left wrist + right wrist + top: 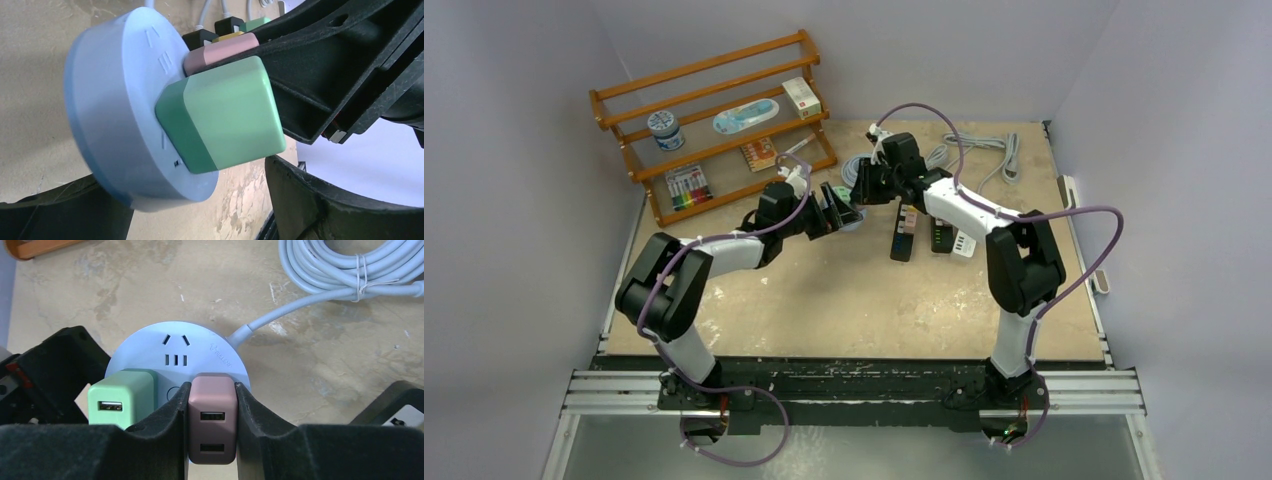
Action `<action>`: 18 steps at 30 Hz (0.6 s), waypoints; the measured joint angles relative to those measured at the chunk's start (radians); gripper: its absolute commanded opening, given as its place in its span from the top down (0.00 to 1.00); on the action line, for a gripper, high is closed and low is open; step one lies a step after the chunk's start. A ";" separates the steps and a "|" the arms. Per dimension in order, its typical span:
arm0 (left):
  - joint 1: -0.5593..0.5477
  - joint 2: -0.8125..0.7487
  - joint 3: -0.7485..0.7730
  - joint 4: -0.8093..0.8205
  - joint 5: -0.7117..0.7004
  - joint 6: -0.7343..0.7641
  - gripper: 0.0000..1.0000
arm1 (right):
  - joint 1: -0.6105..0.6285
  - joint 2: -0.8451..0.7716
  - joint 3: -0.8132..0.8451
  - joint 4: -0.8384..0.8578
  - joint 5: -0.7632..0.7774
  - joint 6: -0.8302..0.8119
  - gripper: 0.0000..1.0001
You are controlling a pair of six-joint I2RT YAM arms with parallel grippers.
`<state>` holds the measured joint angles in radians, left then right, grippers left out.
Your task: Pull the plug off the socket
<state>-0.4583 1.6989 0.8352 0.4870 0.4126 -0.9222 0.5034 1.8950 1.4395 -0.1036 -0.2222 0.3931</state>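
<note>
Pink plug (211,427), nearest you, is clamped between your right jaws, closed flat on its sides for a straight pull. Green plug (121,402) at its 9 o'clock is ungripped. Both are seated in the round blue socket (175,340) beyond; your left jaws flank it, presumably bracing, though whether they pinch it cannot be told.

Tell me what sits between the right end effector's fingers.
The pink plug, seated in the round socket beside the green plug; the right wrist view shows it.

Overhead camera looks down; both wrist cameras closely share the socket (176,347).
</note>
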 measured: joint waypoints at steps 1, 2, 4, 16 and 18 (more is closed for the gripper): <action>0.000 0.000 0.000 0.004 0.005 0.000 0.13 | 0.000 0.000 0.002 0.001 -0.009 0.002 1.00; 0.000 0.000 0.000 0.008 0.007 0.000 0.14 | 0.000 0.000 0.005 0.002 -0.017 0.004 1.00; 0.000 0.001 0.000 0.019 0.006 -0.001 0.19 | 0.000 0.000 0.006 0.005 -0.034 0.008 1.00; -0.003 0.018 -0.003 0.048 -0.108 -0.043 1.00 | -0.011 0.000 0.014 0.011 -0.029 0.024 1.00; -0.005 0.022 -0.003 0.050 -0.114 -0.048 1.00 | -0.007 0.000 0.024 -0.007 -0.003 0.011 1.00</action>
<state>-0.4637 1.7210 0.8322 0.5369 0.2989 -0.9707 0.4961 1.8946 1.4631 -0.1108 -0.2253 0.4046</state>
